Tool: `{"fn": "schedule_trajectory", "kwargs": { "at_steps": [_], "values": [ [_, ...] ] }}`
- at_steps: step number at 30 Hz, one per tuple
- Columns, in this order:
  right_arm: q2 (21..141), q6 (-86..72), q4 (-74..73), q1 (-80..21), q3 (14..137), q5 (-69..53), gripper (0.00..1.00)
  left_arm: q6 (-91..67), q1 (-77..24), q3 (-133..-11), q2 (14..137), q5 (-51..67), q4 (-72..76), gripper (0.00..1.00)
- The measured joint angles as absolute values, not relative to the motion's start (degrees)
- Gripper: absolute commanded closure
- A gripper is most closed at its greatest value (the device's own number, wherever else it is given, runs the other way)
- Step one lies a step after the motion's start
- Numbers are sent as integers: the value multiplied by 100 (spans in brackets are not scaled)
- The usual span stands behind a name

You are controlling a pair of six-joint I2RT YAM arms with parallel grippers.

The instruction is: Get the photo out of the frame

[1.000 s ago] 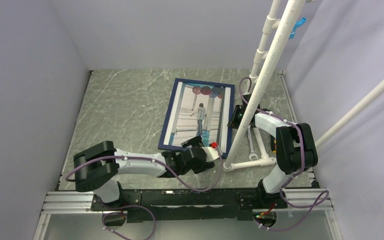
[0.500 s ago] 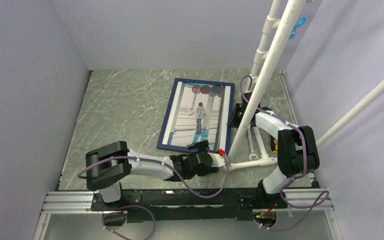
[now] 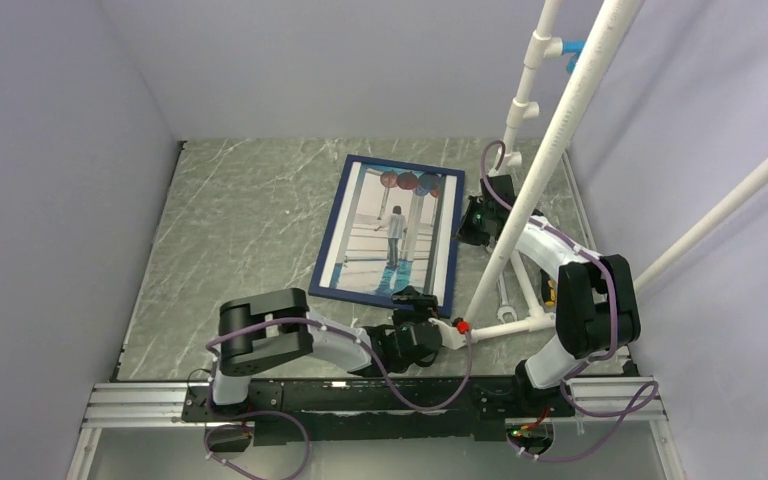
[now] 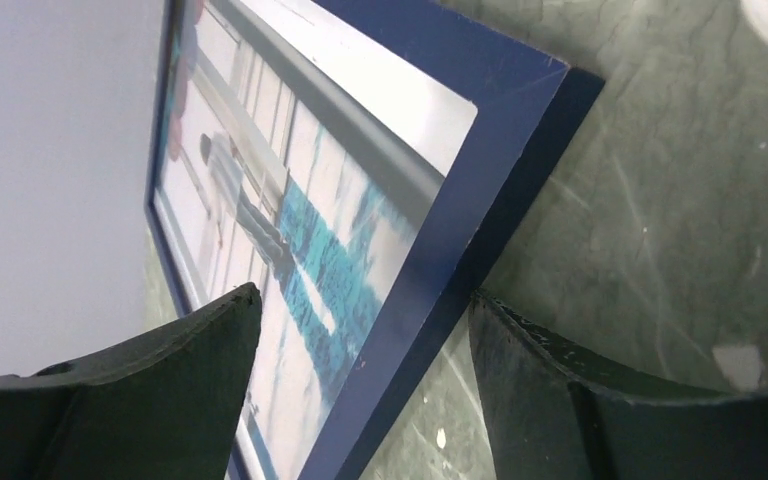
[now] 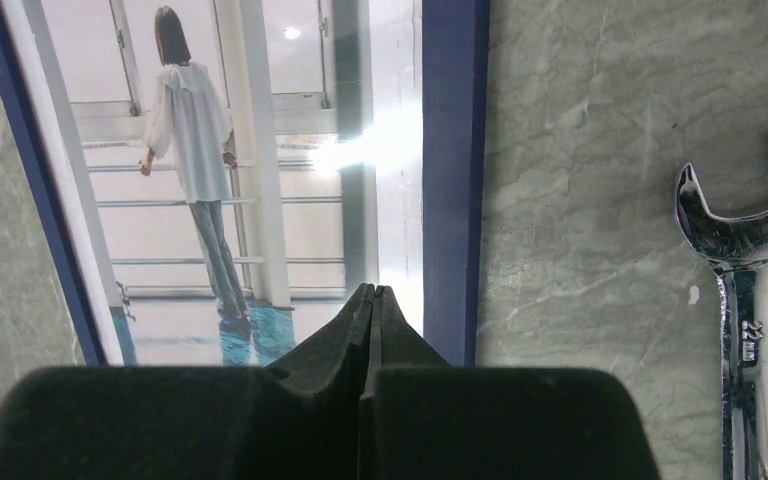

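Navy frame [image 5: 453,150], single, one photo [image 3: 395,225] inside, one wrench [image 5: 750,300], left gripper [image 4: 360,295] spread astride frame edge, right gripper [image 5: 372,290] clenched together.

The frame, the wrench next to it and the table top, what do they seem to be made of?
The frame: matte navy paint, flat even colour; wood or plastic underneath, cannot tell. The wrench: polished steel, probably; mirror-bright with sharp reflections and a stamped marking. The table top: grey-green marble look with pale veins; real stone or printed laminate is open.
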State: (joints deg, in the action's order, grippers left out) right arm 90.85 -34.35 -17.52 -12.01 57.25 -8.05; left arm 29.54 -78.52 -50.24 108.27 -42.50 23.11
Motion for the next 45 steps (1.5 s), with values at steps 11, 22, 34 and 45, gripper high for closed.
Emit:
{"fn": "schedule_trajectory", "kwargs": {
  "at_steps": [11, 22, 34, 45],
  "values": [
    [9203, -2871, -2012, -1184, 6036, -768, 13, 2615, -7915, -4418, 10248, -4202, 2401, 16],
    [9725, -2515, -2102, -1214, 6180, -342, 24, 1199, -7915, -3909, 9139, -3826, 1785, 13],
    [10134, -2613, -1920, -1448, 6173, -209, 59, 263, -7915, -3568, 8556, -3579, 1610, 12],
    [10276, -2886, -1636, -1385, 6014, -377, 93, -45, -7915, -3522, 8348, -3577, 1498, 8]
  ]
}}
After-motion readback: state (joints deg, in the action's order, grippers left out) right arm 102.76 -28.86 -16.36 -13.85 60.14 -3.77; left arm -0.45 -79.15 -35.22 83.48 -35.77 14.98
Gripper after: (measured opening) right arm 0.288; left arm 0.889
